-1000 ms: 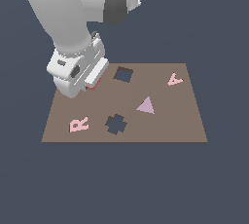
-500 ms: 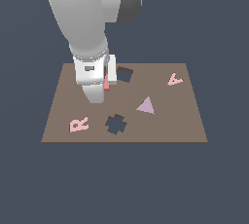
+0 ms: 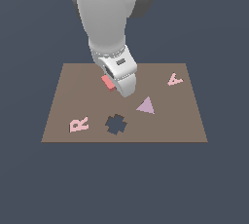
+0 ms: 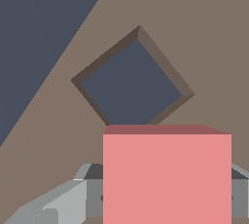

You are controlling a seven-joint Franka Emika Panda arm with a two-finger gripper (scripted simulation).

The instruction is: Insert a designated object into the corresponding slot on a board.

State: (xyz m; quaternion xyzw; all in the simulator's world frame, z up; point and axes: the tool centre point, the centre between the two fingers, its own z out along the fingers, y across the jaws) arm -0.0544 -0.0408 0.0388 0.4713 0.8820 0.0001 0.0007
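Note:
The salmon-red square block [image 3: 108,83] is held in my gripper [image 3: 115,85] above the brown board [image 3: 73,101]. In the wrist view the block [image 4: 167,174] fills the near part of the picture between my grey fingers [image 4: 53,203]. The dark square slot [image 4: 132,82] lies just beyond the block, rotated relative to it. In the exterior view the arm hides the slot. The block hangs a little above the board, near its far middle part.
On the board lie a pale pink letter R [image 3: 79,124], a dark cross-shaped cutout [image 3: 116,124], a lilac triangle [image 3: 145,105] and a pale pink letter A [image 3: 175,79]. The board's edge [image 4: 68,52] runs close to the slot in the wrist view.
The arm has carried the red block from the board's far left part toward the exterior view's right, over the square slot, which it now hides.

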